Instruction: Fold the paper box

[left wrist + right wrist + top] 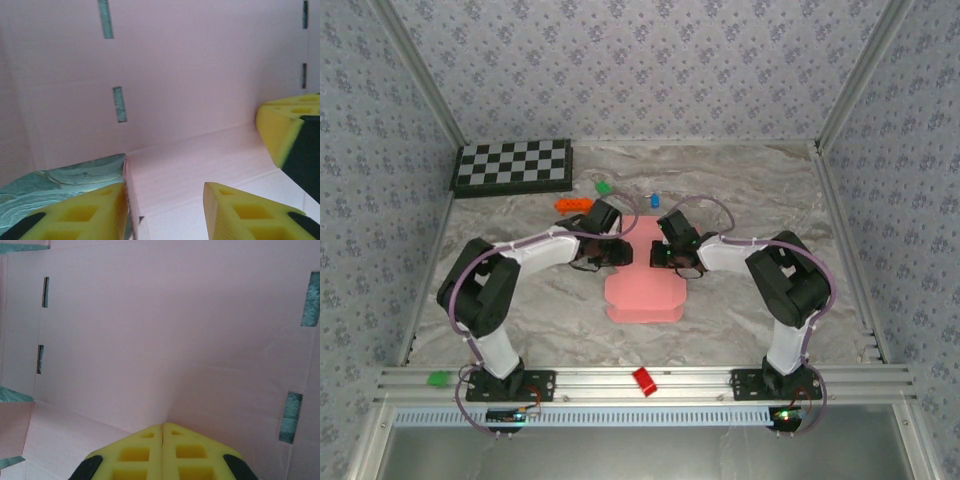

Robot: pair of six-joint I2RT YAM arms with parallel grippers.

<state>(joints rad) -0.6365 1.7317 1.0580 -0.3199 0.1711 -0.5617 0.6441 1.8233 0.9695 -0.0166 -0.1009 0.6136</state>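
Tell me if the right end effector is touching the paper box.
Touching. The right wrist view shows the right end effector, shut, with its tips meeting the paper box, a crease running from the contact and no gap.

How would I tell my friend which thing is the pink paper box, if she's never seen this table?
Find the grey marbled table, then look at its middle, nearer the front than the checkerboard. The paper box is the pink card sheet with rounded flaps lying there. It is plain and far bigger than the tiny orange bit, green bit and blue bit farther back.
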